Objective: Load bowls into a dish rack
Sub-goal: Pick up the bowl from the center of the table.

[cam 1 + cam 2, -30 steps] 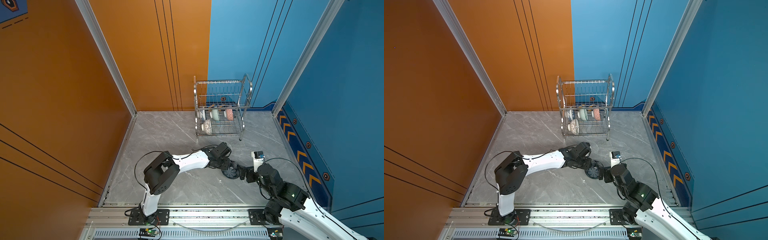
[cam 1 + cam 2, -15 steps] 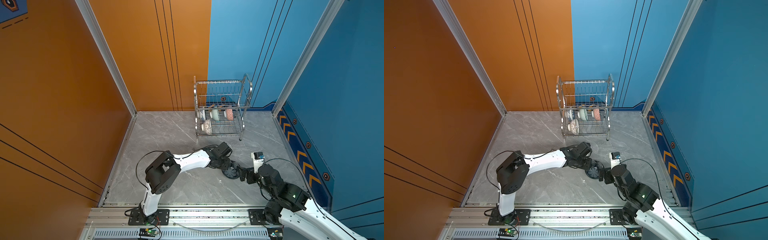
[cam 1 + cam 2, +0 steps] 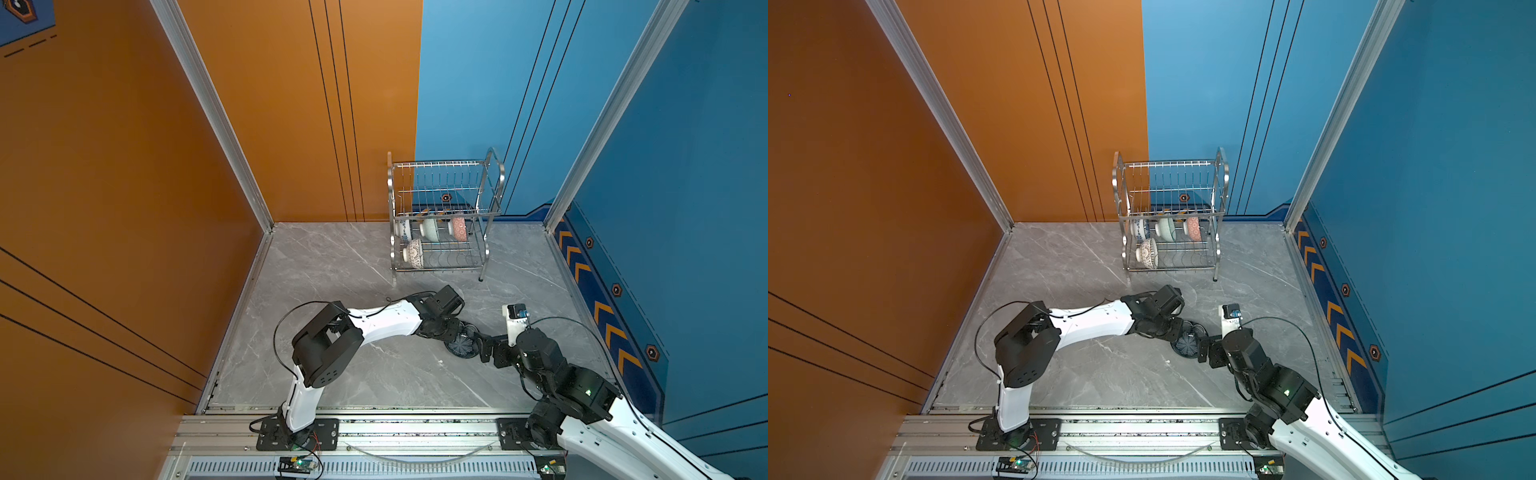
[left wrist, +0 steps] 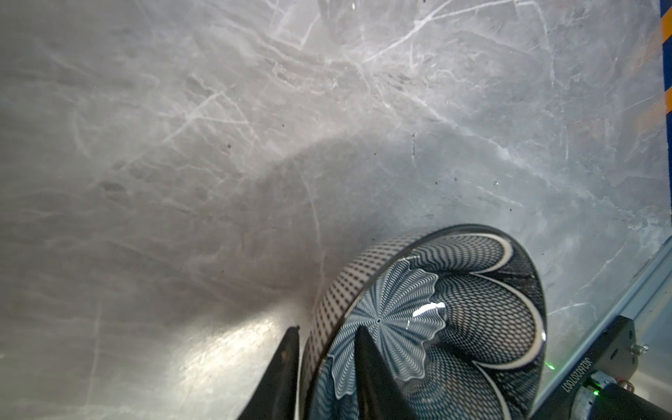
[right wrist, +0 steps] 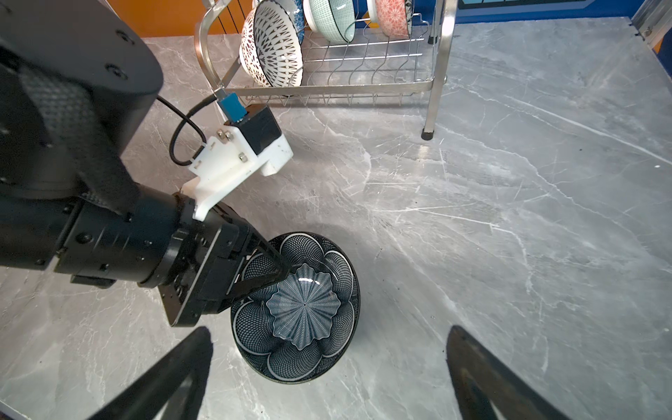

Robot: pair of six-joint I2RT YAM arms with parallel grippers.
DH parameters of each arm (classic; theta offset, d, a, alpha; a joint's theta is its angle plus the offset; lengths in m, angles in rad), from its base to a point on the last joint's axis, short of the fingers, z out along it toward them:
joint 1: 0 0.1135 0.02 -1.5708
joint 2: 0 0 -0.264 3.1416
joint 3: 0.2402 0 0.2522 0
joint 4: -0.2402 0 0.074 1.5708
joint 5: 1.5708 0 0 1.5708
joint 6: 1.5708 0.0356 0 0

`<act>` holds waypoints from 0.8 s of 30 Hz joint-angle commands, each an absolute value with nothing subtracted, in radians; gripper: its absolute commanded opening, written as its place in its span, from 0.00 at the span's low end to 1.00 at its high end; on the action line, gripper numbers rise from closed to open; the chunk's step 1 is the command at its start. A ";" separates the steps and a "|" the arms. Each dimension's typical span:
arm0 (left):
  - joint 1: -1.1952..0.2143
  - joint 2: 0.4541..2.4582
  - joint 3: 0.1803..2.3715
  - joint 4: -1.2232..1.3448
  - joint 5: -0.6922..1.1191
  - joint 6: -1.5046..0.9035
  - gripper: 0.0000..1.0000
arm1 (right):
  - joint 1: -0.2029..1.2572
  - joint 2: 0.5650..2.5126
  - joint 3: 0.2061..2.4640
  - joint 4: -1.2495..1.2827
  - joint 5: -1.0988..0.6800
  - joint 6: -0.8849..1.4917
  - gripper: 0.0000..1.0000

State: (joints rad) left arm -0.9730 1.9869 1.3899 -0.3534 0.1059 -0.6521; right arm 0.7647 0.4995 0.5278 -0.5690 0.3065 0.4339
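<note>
A dark navy petal-patterned bowl (image 3: 462, 345) (image 3: 1185, 345) lies on the grey marble table between my two grippers. My left gripper (image 4: 327, 329) (image 5: 283, 272) is closing on its rim, one finger inside the bowl (image 4: 436, 320) and one outside. My right gripper (image 5: 327, 378) (image 3: 482, 347) stands wide open just short of the bowl (image 5: 302, 309), touching nothing. The dish rack (image 3: 492, 187) (image 3: 1223, 183) (image 5: 440, 54) stands at the back. On its lower shelf stand on edge a white lattice bowl (image 3: 414, 253) (image 5: 276, 40) in front, and blue-floral (image 3: 404, 228), mint (image 3: 430, 228) and reddish (image 3: 458, 227) bowls behind.
Orange and blue walls close in the table on the left, back and right. An aluminium rail (image 3: 374, 432) runs along the front edge under both arm bases. The rack's near leg (image 5: 429, 134) stands beyond the bowl.
</note>
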 commanded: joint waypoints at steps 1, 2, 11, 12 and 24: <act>-0.974 2.010 1.393 -0.377 0.125 -0.637 0.26 | 0.761 0.507 0.522 -0.589 0.293 0.416 1.00; -0.973 2.012 1.394 -0.377 0.129 -0.637 0.23 | 0.761 0.509 0.523 -0.589 0.291 0.416 1.00; -0.962 2.016 1.394 -0.377 0.152 -0.635 0.09 | 0.761 0.517 0.522 -0.586 0.287 0.414 1.00; -0.960 2.016 1.394 -0.376 0.152 -0.634 0.07 | 0.761 0.517 0.522 -0.586 0.285 0.414 1.00; -0.895 1.947 1.380 -0.405 0.181 -0.588 0.00 | 0.753 0.543 0.532 -0.581 0.275 0.402 1.00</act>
